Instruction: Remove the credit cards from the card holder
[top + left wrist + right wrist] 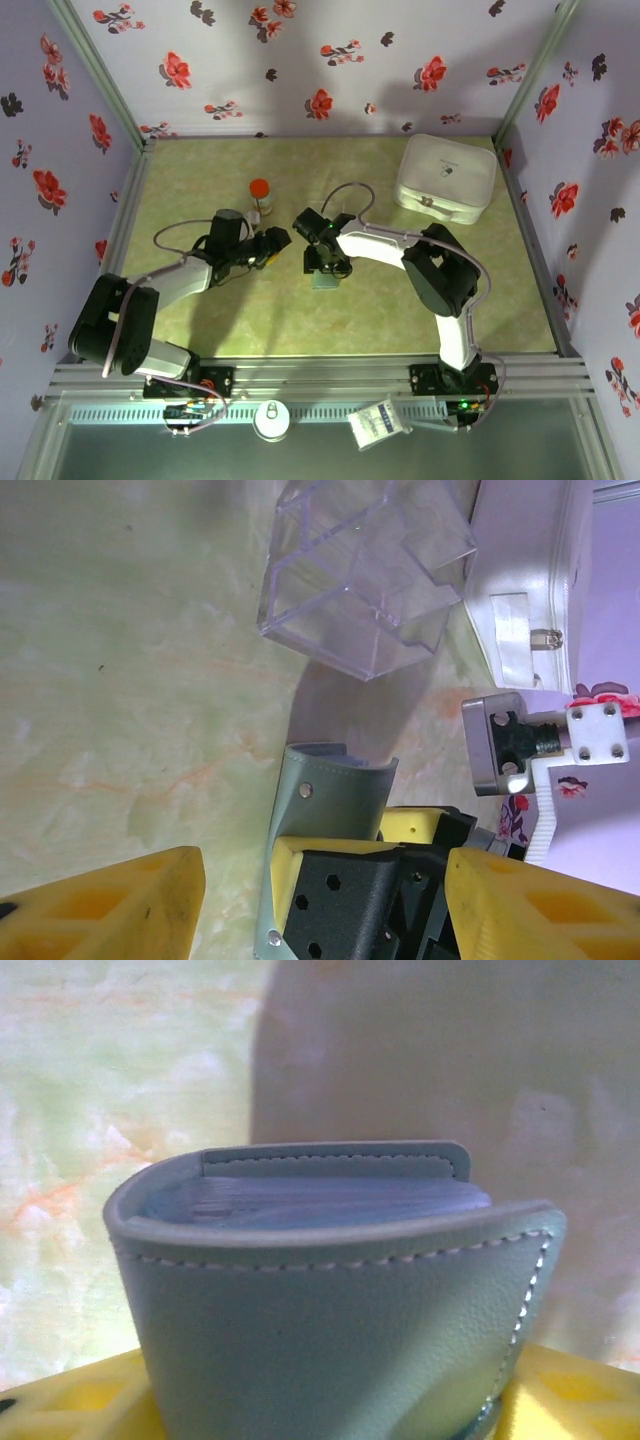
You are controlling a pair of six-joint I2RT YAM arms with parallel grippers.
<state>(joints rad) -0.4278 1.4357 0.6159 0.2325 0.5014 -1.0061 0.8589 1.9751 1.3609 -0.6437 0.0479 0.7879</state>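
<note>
Green marbled tabletop (pixel 400 300), lilac floral walls (pixel 300 60) — right hand (pixel 324 266) pinching card holder (pixel 330 1310), left hand (pixel 278 241) spread nearby

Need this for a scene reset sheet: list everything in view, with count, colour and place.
Holder: 1, grey-blue, table centre, upright in the right gripper.
Cards: count unclear, pale blue edges (perhaps sleeves), inside holder.
Box: 1, clear, on table near holder.
Bottle: 1, orange cap, left of centre.
Container: 1, white, far right corner.
Disc: 1, white, near ledge.
Packet: 1, white, near ledge.
Table: 1, green marbled.
Left gripper: 1, yellow fingers, open, left of holder.
Right gripper: 1, yellow fingers, closed on holder.
</note>
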